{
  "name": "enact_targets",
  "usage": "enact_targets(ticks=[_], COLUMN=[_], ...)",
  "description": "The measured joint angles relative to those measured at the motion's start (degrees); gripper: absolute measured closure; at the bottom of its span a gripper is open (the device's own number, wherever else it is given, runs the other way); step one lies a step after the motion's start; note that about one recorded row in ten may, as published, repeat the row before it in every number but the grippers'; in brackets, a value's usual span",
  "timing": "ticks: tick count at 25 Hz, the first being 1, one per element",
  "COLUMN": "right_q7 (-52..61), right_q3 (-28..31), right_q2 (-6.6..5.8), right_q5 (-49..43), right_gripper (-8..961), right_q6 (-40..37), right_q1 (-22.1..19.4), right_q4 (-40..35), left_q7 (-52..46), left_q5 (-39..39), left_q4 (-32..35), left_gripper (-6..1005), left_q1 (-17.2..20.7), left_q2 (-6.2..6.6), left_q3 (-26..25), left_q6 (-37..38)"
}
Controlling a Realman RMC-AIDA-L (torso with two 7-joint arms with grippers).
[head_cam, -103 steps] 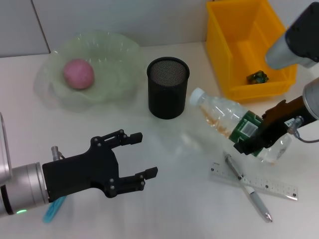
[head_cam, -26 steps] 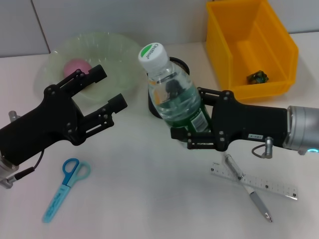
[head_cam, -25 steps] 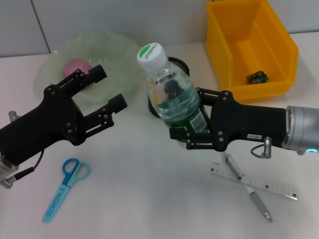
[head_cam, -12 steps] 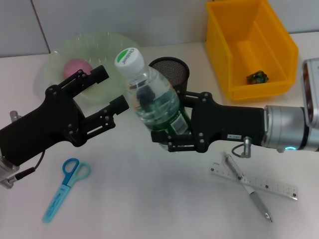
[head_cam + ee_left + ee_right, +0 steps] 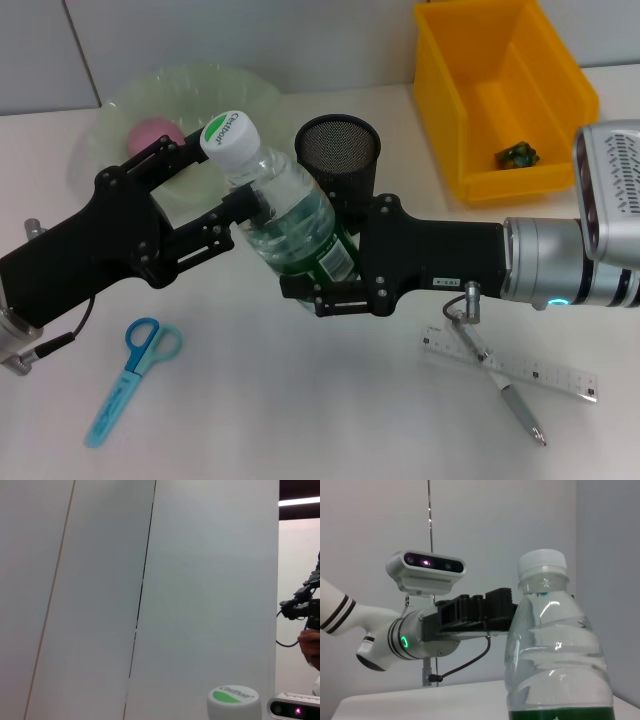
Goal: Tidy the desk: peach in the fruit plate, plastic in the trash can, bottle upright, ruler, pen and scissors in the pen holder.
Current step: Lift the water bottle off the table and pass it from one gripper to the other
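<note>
— What have we got on the desk (image 5: 300,420)?

— A plain white top backed by a pale wall of flat panels (image 5: 100,580) with thin seams. Our right gripper (image 5: 325,285) is clamped on the bottle (image 5: 285,215), which we hold roughly upright, cap leaning toward our left, lifted off the surface in front of the pen holder (image 5: 338,160). The green label sits between the fingers.

— And our left gripper (image 5: 215,195)?

— Its fingers are spread apart, one on each side of the bottle's neck and shoulder, just beside it. We cannot tell whether they touch it.

— The other things?

— The peach (image 5: 152,133) lies in the pale green fruit plate (image 5: 255,100) at the far left. The black mesh pen holder stands near the middle, and the yellow trash can (image 5: 450,120) sits far right with a small dark scrap of plastic (image 5: 518,154) inside. The blue scissors (image 5: 130,375) lie flat near our left edge. The clear ruler (image 5: 560,378) and the silver pen (image 5: 510,395) lie crossed on the near right, the pen over the ruler.

— Anything from the wrists?

— The left wrist view shows mostly wall, with the white and green bottle cap (image 5: 233,700) low in the frame. The right wrist view shows the bottle close up against a grey wall, with the left arm behind it.
</note>
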Motion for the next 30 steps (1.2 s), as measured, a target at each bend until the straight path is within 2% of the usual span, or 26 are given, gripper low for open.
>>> enact_targets(ticks=[9, 30], right_q7=[-2.0, -3.1], right_q3=[-0.7, -1.3], right_q2=[0.08, 0.17], right_q5=[-0.1, 0.6], right_gripper=[187, 185], right_q6=[1.5, 1.0], right_q1=[0.5, 0.5], right_q4=[1.6, 2.1], left_q7=[-1.8, -4.2], left_q5=[0.0, 0.2], left_q4=[-2.2, -2.3], left_gripper=[226, 228], left_q1=[-1.8, -2.2], left_q2=[0.08, 0.03], left_q3=[0.0, 0.2], left_q6=[0.1, 0.2])
